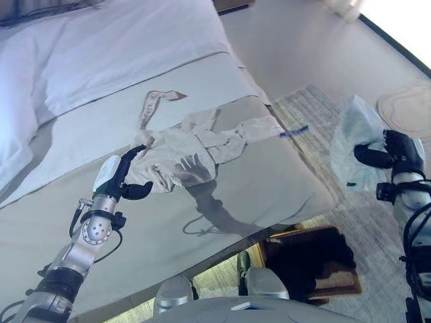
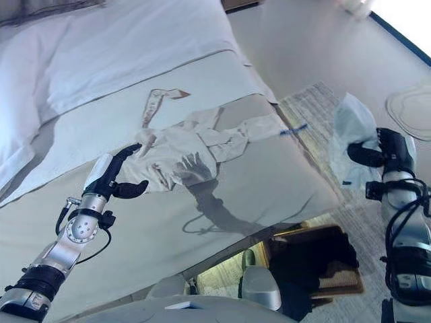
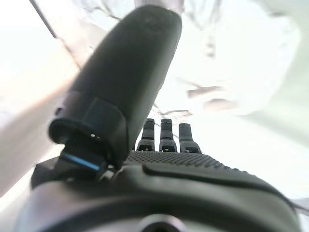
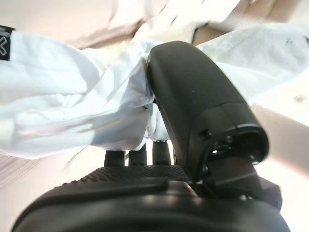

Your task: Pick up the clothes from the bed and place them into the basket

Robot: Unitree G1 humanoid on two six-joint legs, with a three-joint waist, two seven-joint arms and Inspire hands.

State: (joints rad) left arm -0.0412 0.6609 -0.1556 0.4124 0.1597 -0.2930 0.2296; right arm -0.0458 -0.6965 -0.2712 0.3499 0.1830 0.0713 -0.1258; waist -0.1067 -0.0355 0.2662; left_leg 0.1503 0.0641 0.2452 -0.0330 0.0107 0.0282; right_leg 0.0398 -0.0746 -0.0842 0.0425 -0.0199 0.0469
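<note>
A crumpled cream garment [image 1: 188, 151] lies in the middle of the grey bed cover [image 1: 269, 182], with a thin strap [image 1: 153, 101] trailing up from it. My left hand [image 1: 124, 176] is open, its straight fingers reaching the garment's left edge; the garment also shows past the fingers [image 3: 164, 135] in the left wrist view [image 3: 231, 72]. My right hand [image 1: 399, 151] is off the bed's right side, shut on a pale white garment [image 1: 351, 138] that hangs over the rug. In the right wrist view the thumb [image 4: 193, 96] pinches that cloth [image 4: 72, 111]. A brown basket [image 1: 340, 279] stands on the floor at the bed's foot.
White bedding [image 1: 101, 47] covers the head of the bed at the upper left. A striped rug [image 1: 316, 108] lies on the floor to the bed's right. A round pale mat [image 1: 407, 108] lies at the far right. The basket holds dark contents [image 1: 310, 259].
</note>
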